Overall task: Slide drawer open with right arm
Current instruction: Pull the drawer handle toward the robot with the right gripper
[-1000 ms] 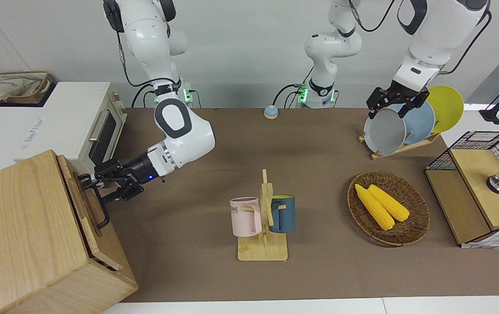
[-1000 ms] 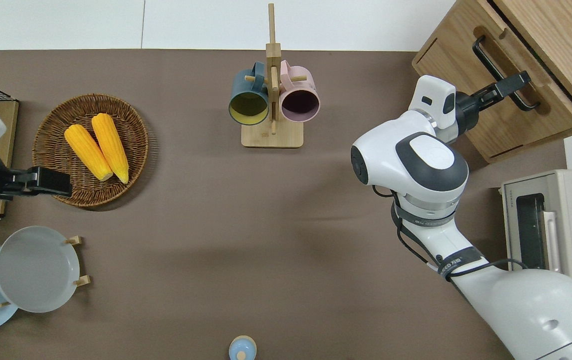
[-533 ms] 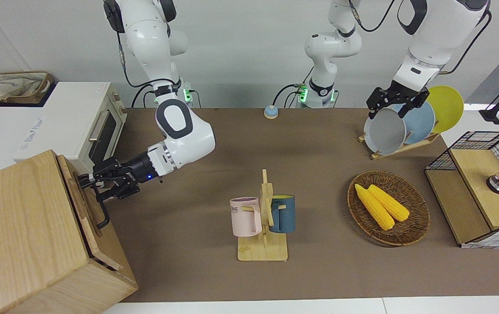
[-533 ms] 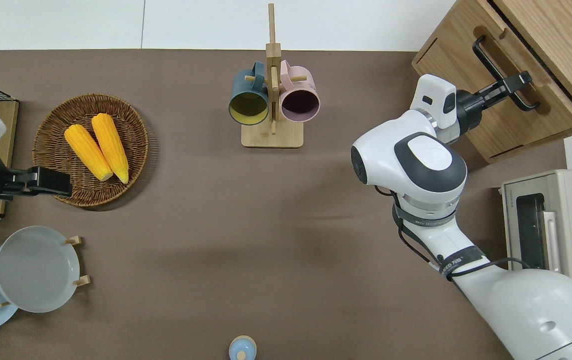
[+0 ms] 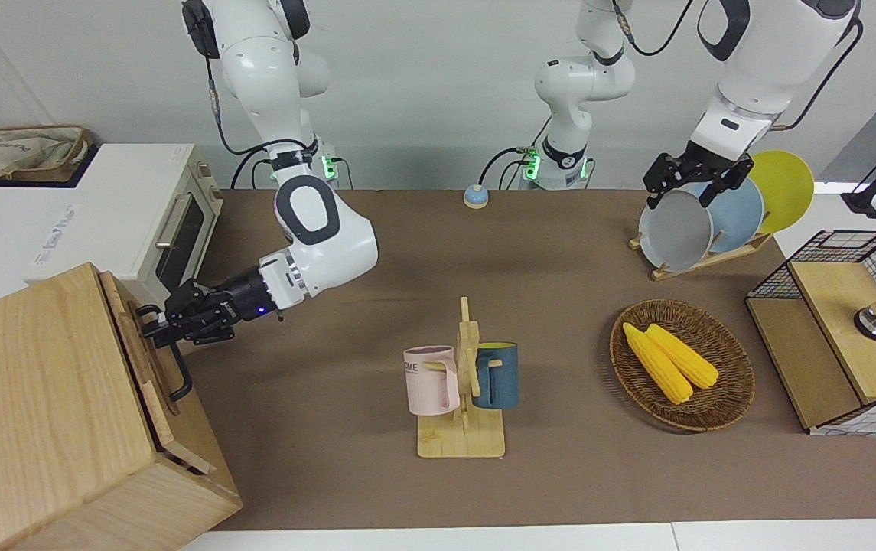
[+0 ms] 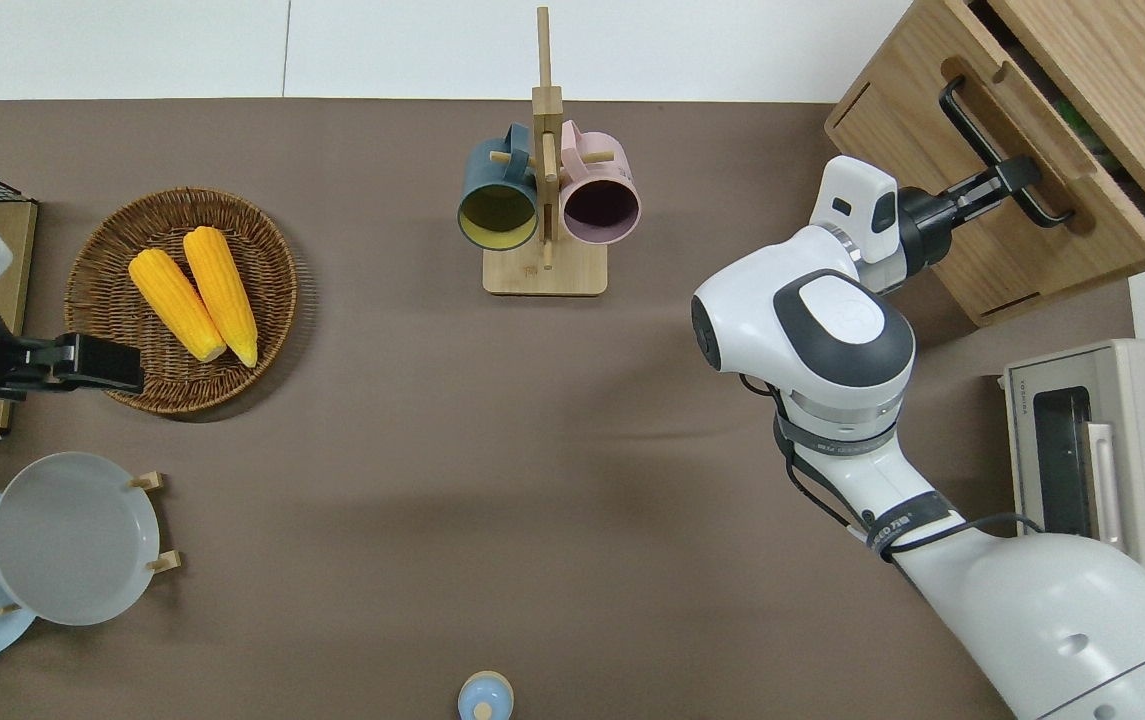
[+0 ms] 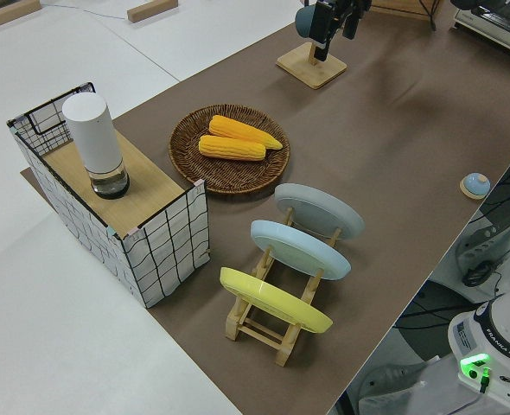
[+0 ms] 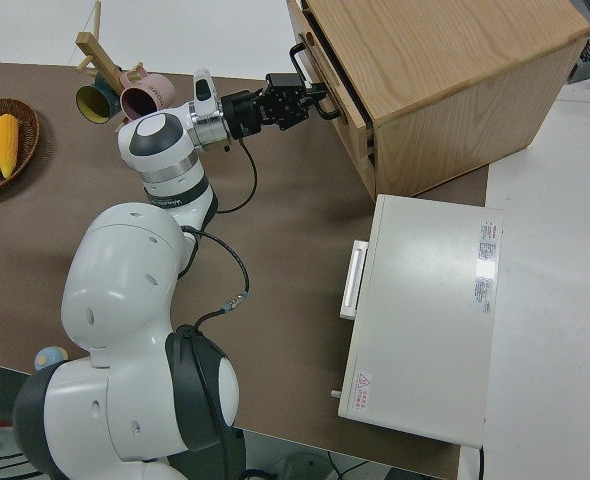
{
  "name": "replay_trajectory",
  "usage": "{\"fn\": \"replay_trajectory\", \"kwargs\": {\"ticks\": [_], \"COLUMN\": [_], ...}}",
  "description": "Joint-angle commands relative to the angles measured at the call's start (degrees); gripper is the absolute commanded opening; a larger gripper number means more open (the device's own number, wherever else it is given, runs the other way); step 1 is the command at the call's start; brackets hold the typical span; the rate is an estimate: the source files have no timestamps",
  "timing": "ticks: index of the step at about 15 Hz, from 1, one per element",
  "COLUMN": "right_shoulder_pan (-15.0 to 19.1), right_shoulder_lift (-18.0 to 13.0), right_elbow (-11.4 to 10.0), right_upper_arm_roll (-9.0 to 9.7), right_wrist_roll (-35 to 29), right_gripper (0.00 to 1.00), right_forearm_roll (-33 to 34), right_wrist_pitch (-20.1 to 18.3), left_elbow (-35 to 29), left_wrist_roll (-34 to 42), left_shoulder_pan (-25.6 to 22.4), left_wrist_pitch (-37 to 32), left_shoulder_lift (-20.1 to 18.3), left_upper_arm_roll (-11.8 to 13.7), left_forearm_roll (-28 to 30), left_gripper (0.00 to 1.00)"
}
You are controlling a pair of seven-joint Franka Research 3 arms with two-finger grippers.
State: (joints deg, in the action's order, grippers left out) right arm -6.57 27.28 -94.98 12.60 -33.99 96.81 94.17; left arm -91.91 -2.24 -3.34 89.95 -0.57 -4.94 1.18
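The right gripper (image 6: pixel 1017 178) fingers hold one black handle (image 6: pixel 992 150) of one drawer (image 6: pixel 1052 160), its inside mostly hidden.

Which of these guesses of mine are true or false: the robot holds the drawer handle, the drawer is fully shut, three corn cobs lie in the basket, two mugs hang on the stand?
1. The right gripper grips the drawer by its black handle. True.
2. The drawer is fully shut. False: a gap shows it slightly open.
3. Three corn cobs lie in the basket. False: two corn cobs.
4. Two mugs hang on the wooden stand. True.
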Motion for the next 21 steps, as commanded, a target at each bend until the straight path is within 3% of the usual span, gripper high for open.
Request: {"fn": "replay_trajectory", "kwargs": {"ticks": [1, 4, 8, 10, 14, 16, 18, 21], "right_shoulder_pan": [-0.38, -0.38, -1.17, -1.34, -2.48, -2.49, -3.36, -3.98], "right_shoulder_lift": [-0.74, -0.82, -1.0, -1.09, -1.53, -1.53, -1.7, -1.79], "right_elbow": [-0.03, -0.03, -0.38, -0.74, -0.83, -0.83, -0.83, -0.74], "right_upper_arm_roll": [0.93, 2.25, 2.51, 3.74, 6.38, 9.09, 10.16, 13.49], "right_wrist_roll": [-0.02, 0.15, 0.42, 0.5, 0.42, 0.85, 1.12, 1.21], "right_gripper": [0.109, 0.109, 0.115, 0.129, 0.146, 0.152, 0.163, 0.18], "right_forearm_roll": [0.49, -0.04, -0.57, -0.57, -3.11, -3.64, -5.48, -7.15], "right_wrist_pitch": [-3.72, -5.57, -7.59, -9.43, -13.56, -16.72, -19.1, -23.32], "left_elbow": [-0.28, -0.28, -0.28, -0.28, -0.28, -0.28, -0.28, -0.28], "left_wrist_roll": [0.4, 0.4, 0.4, 0.4, 0.4, 0.4, 0.4, 0.4], "left_shoulder_pan": [0.26, 0.35, 0.26, 0.26, 0.26, 0.35, 0.35, 0.26], "left_wrist_pitch": [-0.65, -0.65, -0.74, -0.74, -0.65, -0.74, -0.74, -0.65], "left_shoulder_lift": [-0.57, -0.57, -0.57, -0.57, -0.57, -0.57, -0.57, -0.57], "left_upper_arm_roll": [0.28, 0.28, 0.28, 0.28, 0.28, 0.28, 0.28, 0.28], "left_forearm_roll": [-0.65, -0.65, -0.65, -0.65, -0.65, -0.65, -0.65, -0.65], "left_gripper": [1.0, 1.0, 1.0, 1.0, 1.0, 1.0, 1.0, 1.0]}}
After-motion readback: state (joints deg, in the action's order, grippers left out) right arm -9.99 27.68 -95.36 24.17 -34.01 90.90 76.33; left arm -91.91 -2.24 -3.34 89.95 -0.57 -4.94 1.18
